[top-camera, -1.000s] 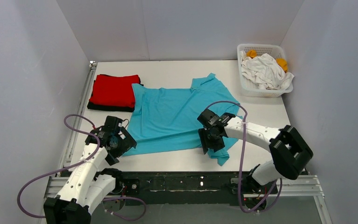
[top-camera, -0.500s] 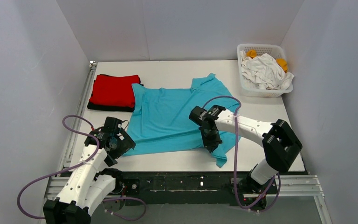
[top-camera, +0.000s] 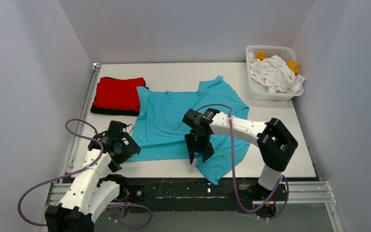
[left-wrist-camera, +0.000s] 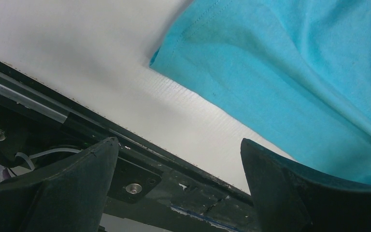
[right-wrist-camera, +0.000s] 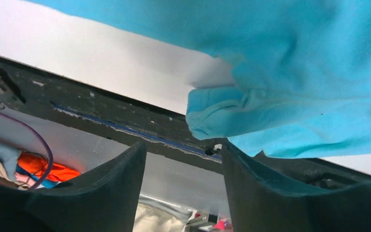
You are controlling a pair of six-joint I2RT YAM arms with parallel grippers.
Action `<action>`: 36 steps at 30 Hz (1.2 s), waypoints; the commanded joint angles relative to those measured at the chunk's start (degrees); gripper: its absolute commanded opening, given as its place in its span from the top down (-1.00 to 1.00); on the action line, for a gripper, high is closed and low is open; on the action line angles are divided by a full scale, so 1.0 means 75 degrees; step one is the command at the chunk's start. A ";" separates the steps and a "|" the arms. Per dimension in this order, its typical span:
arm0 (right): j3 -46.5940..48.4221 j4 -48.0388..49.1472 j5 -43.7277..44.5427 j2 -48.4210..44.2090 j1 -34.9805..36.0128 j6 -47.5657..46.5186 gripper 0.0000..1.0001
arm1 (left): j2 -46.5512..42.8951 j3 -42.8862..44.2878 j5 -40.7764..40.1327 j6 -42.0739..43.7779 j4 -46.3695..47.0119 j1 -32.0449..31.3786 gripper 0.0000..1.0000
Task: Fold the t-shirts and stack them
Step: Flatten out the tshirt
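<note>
Right gripper [top-camera: 199,155]: shifted left along near hem of turquoise t-shirt [top-camera: 166,123], fingers parted, seemingly gripping nothing; shirt corner now droops over table [top-camera: 174,72] edge, hem under gripper hidden. Left gripper [top-camera: 124,155]: unchanged, spread wide

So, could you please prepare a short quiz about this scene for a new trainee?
1. True or false: the red t-shirt lies folded on top of a black one.
2. Where does the white basket stand? A) at the far right corner of the table B) at the near left corner C) in the middle
3. Fill in: the left gripper has its jaws ___, with nothing between them.
Key: 1 true; 2 A; 3 open.
</note>
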 commanded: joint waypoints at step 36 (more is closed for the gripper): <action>-0.3976 0.2927 0.0135 -0.2436 -0.6843 -0.1868 -0.65 | 0.0377 -0.0415 0.0667 -0.0382 -0.0733 -0.0033 -0.99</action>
